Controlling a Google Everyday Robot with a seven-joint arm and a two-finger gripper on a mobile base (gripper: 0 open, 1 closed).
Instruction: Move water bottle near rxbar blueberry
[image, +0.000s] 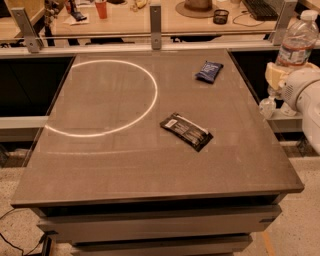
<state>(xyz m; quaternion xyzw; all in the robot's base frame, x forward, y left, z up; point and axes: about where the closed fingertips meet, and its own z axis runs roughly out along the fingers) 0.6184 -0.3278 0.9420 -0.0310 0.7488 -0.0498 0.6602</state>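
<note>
The water bottle (298, 39), clear with a white cap and a red-and-white label, is upright in the air just past the table's far right edge. My gripper (278, 74) is shut around its base, with the white arm (306, 97) behind it at the right frame edge. The rxbar blueberry (209, 71), a small dark blue wrapper, lies on the table at the far right, to the left of the bottle and a little nearer. Bottle and bar are apart.
A longer black wrapper with a white label (186, 131) lies mid-table. A white ring of light (150, 102) marks the table's left half. A tiny clear bottle (267, 106) stands off the right edge. A rail with posts (155, 21) and a cluttered desk run behind.
</note>
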